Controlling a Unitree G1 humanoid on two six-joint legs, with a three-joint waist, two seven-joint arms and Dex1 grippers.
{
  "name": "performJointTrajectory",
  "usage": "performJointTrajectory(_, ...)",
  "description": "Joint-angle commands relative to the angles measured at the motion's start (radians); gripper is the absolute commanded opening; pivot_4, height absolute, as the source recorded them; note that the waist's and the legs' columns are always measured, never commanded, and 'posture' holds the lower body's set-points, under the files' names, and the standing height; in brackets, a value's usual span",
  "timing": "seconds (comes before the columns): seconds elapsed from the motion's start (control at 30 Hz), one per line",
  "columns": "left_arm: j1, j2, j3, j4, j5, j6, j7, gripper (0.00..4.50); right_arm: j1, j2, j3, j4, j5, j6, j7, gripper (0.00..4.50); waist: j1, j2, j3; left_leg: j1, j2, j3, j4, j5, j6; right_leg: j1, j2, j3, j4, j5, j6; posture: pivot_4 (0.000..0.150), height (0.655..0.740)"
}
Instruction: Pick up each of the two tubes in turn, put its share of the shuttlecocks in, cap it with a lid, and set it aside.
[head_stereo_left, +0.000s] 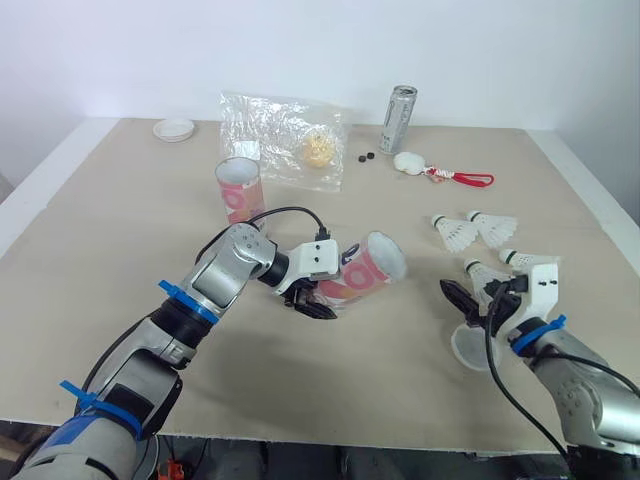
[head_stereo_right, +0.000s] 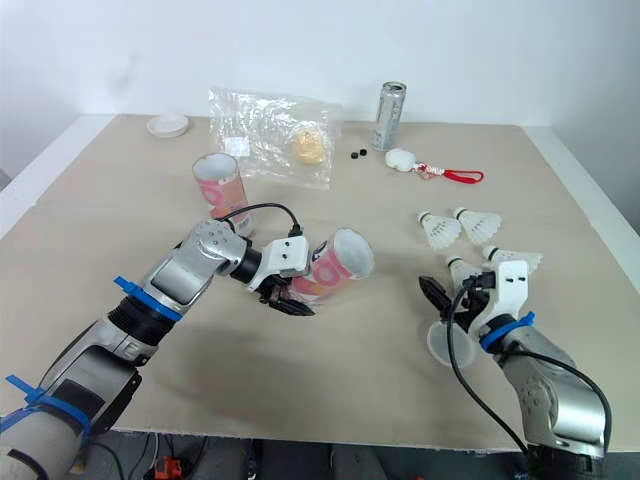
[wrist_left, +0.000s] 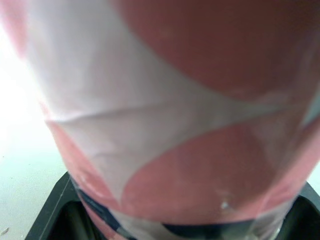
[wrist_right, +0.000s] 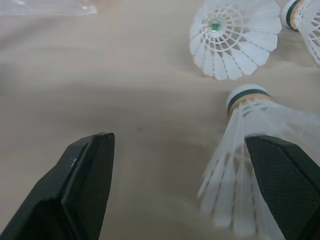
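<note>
**Left claw (head_stereo_left: 312, 300) clamped on a tilted tube (head_stereo_left: 365, 268); right claw (head_stereo_left: 480, 300) wide open by a shuttlecock (wrist_right: 250, 130).**
The pink-and-white tube, gripped near its base with its open mouth tipped up, looks like thin card: light, stiff and easily dented, so a low hold on the wall seems wise. To the right of that tube, the empty right claw has the white-skirted shuttlecock just inside its jaws. It looks featherlight and fragile, best pinched at the cork. The second tube (head_stereo_left: 238, 188) stands upright on the counter (head_stereo_left: 120, 220), behind and left of the held tube.
</note>
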Motion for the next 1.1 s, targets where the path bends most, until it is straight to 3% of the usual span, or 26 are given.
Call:
performJointTrajectory(0.03, -0.012, 0.006, -0.006, -0.022, 0.006, 0.002, 0.006, 2.99, -0.042, -0.009, 0.002, 0.039, -0.031, -0.047, -0.001, 4.44, 0.0, 0.0, 0.0, 0.0, 0.0, 0.0, 0.0, 0.0, 0.0, 0.0, 0.0, 0.0, 0.0, 0.0, 0.0, 0.15, 0.74)
performJointTrajectory(0.07, -0.011, 0.008, -0.006, -0.023, 0.006, 0.003, 0.006, 2.99, -0.051, -0.009, 0.006, 0.052, -0.037, -0.053, -0.001, 4.44, -0.001, 0.0, 0.0, 0.0, 0.0, 0.0, 0.0, 0.0, 0.0, 0.0, 0.0, 0.0, 0.0, 0.0, 0.0, 0.15, 0.74)
performJointTrajectory(0.17, -0.006, 0.014, -0.003, -0.021, 0.008, 0.002, 0.009, 2.99, -0.07, -0.003, 0.003, 0.076, -0.048, -0.061, -0.007, 3.65, -0.001, 0.0, 0.0, 0.0, 0.0, 0.0, 0.0, 0.0, 0.0, 0.0, 0.0, 0.0, 0.0, 0.0, 0.0, 0.15, 0.74)
performJointTrajectory(0.4, 0.006, 0.027, -0.001, -0.02, 0.009, 0.001, 0.013, 2.99, -0.07, -0.007, -0.012, 0.083, -0.057, -0.068, -0.017, 0.21, -0.001, 0.0, 0.0, 0.0, 0.0, 0.0, 0.0, 0.0, 0.0, 0.0, 0.0, 0.0, 0.0, 0.0, 0.0, 0.15, 0.74)
performJointTrajectory(0.6, 0.017, 0.034, -0.005, -0.016, 0.01, -0.008, 0.012, 2.99, -0.04, -0.054, -0.025, 0.0, -0.053, -0.056, 0.009, 0.08, -0.001, 0.001, 0.0, 0.001, 0.0, 0.0, 0.0, 0.0, 0.0, 0.0, 0.001, 0.0, 0.0, 0.0, 0.0, 0.15, 0.74)
performJointTrajectory(0.8, 0.015, 0.043, 0.002, -0.001, 0.005, -0.013, 0.012, 2.99, -0.078, -0.313, -0.038, -0.31, 0.047, -0.005, 0.223, 0.08, -0.009, 0.003, 0.001, 0.001, 0.001, 0.0, 0.0, 0.0, 0.0, 0.0, 0.001, 0.001, 0.001, 0.0, 0.0, 0.15, 0.74)
performJointTrajectory(0.9, 0.012, 0.036, 0.0, 0.016, 0.004, -0.022, 0.011, 2.99, -0.222, -0.529, 0.086, -0.348, -0.059, -0.205, 0.462, 0.08, -0.013, 0.007, 0.003, 0.002, 0.001, 0.001, 0.001, 0.0, 0.0, 0.0, 0.001, 0.001, 0.001, 0.001, -0.002, 0.15, 0.74)
performJointTrajectory(1.1, 0.014, 0.028, -0.003, 0.019, 0.002, -0.024, 0.009, 2.99, -0.39, -0.609, 0.275, -0.291, -0.165, -0.46, 0.692, 0.08, -0.014, -0.001, 0.003, 0.003, 0.002, 0.0, 0.001, 0.0, 0.0, 0.001, 0.001, 0.0, 0.0, -0.001, -0.005, 0.15, 0.74)
